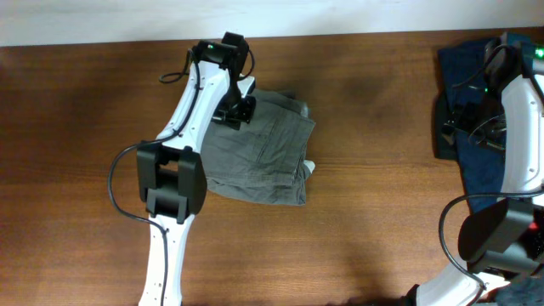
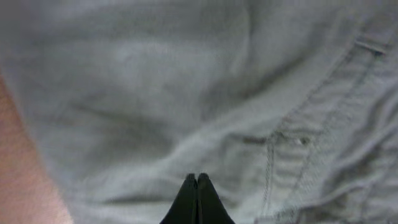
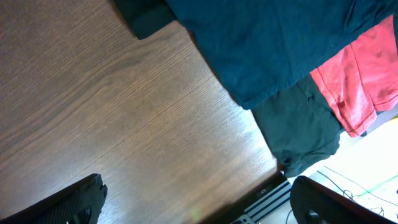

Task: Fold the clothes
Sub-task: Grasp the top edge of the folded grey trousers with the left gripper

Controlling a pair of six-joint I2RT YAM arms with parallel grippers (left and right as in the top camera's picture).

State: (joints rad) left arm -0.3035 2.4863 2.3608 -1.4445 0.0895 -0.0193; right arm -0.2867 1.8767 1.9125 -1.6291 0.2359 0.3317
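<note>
The grey shorts [image 1: 263,157] lie folded in a rough square on the table [image 1: 382,212], left of centre, with a stitched pocket seam showing on top. The left arm [image 1: 170,183] rises from the near edge, bends at its black elbow and reaches forward, then turns its wrist down over the far left corner of the shorts. The left gripper [image 1: 238,110] is at the cloth there. In the wrist view its fingertips [image 2: 197,193] are shut tightly together just above the grey fabric; whether a fold is caught between them cannot be told.

The right arm [image 1: 518,127] stands at the right edge above a navy garment [image 3: 280,43]. The right gripper [image 3: 199,205] hangs over bare wood with its fingers spread wide, holding nothing. Beside the navy garment lie a dark garment [image 3: 305,130] and a red garment [image 3: 367,74], near the table's edge.
</note>
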